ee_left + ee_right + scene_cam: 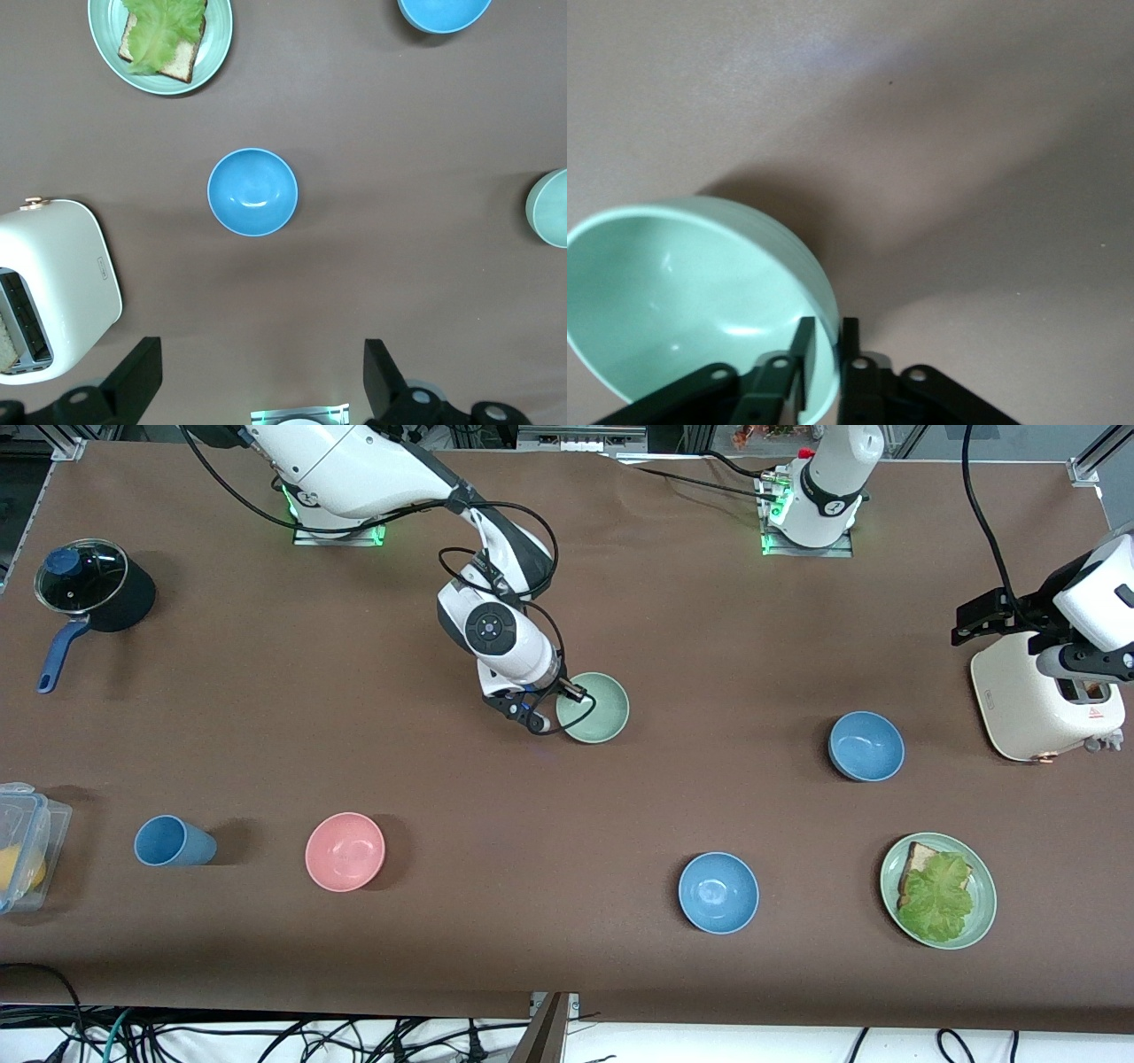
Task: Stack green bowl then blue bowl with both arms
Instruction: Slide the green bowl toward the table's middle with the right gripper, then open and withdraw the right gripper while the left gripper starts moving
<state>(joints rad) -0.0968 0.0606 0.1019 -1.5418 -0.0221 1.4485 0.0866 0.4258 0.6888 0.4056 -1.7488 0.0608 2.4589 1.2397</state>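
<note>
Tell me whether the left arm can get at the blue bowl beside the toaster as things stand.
Probably yes. The left gripper hangs open above the table by the toaster, and the blue bowl sits alone on bare table with nothing over it. The right gripper is busy on the green bowl.

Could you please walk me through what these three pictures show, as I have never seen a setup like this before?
These are two white robot arms at a brown table, each ending in a two-finger gripper. One picture looks down from a high camera facing the robots; the other two come from cameras on the arms' wrists.

The right gripper is opening at the green bowl; its wrist view shows one finger inside the rim and one outside. The left gripper is open, up over the table by the toaster, above the blue bowl.

Also on the table: a brighter blue bowl, a pink bowl, a blue cup, a green plate with toast and lettuce, a lidded pot, and a plastic container.
</note>
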